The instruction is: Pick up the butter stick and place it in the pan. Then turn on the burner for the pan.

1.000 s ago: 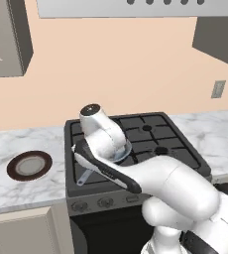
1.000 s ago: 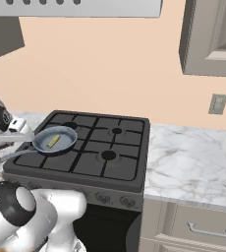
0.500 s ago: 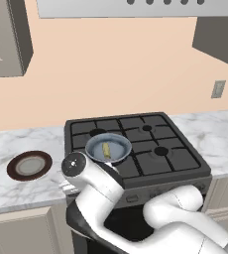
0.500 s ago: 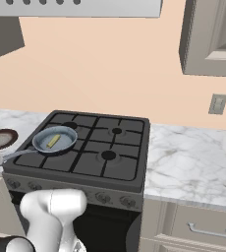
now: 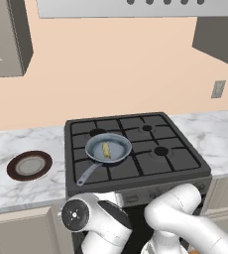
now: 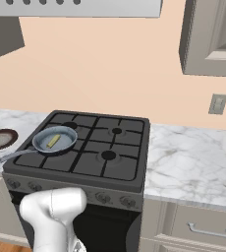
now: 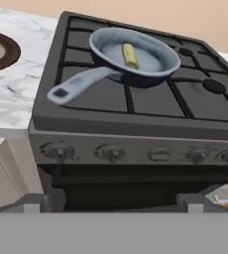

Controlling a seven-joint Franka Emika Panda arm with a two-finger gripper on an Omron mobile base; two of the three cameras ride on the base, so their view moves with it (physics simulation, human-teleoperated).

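Gripper point(image 7: 113, 201) spread wide, nothing between the fingertips point(image 7: 34, 202), low in front of the stove point(image 5: 136, 176) and facing its row of knobs point(image 7: 110, 153) — open air all round the fingers. Above, at the front-left burner, pan point(image 7: 135, 55) with butter stick point(image 7: 130, 55) lying inside, handle point(image 7: 79, 84) reaching out to the stove's front edge. Left of the stove on the counter point(image 5: 17, 186) — plate point(image 5: 29, 165), well apart from the pan.

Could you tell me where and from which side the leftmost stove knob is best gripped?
Judging by its pose, grip the small round dark knob across its rim, coming straight at the grey stove front panel from the front: it protrudes from that vertical face, below the grey-blue frying pan.
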